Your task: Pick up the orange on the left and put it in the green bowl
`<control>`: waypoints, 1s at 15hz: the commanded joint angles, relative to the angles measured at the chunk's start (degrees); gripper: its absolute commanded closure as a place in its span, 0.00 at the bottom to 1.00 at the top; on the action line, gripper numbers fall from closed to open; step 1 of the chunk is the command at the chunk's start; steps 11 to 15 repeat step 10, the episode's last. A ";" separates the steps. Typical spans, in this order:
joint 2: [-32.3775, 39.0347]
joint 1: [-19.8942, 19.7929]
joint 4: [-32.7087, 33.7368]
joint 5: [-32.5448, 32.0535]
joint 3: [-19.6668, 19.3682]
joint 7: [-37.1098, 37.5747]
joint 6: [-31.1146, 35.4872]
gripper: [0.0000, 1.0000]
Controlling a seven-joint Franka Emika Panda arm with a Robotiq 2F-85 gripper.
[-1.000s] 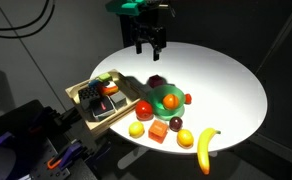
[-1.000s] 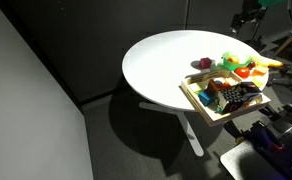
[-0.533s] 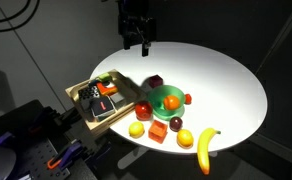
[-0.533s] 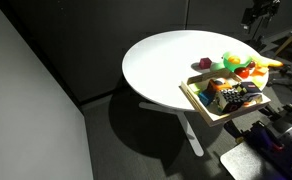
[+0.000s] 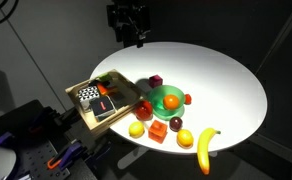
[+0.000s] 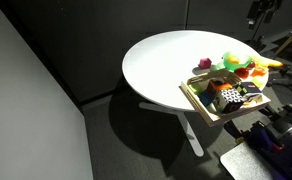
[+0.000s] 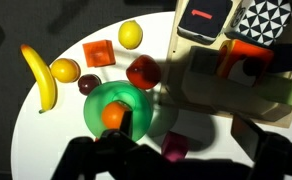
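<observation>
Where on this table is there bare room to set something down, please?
The white table is bare across its far half, from the green bowl out to the rim. The near edge is crowded: wooden tray, banana, and small fruits packed between them.

White counter point(image 5: 226, 80), glossy bright green bowl point(image 7: 94, 100) around an orange fruit point(image 7: 113, 116), yellow banana point(image 7: 38, 77), red apple point(image 7: 142, 71), black-and-white checked box point(image 7: 266, 18) (on the pale tan tray point(image 7: 236, 95)), possibly magenta cube point(image 7: 174, 148) in shadow.
</observation>
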 commanded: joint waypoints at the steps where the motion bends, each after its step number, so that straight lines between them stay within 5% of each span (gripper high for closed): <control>1: -3.69 0.24 -3.54 1.72 -0.09 -3.20 2.73 0.00; 15: -2.29 0.15 -2.57 0.54 0.08 -1.52 2.06 0.00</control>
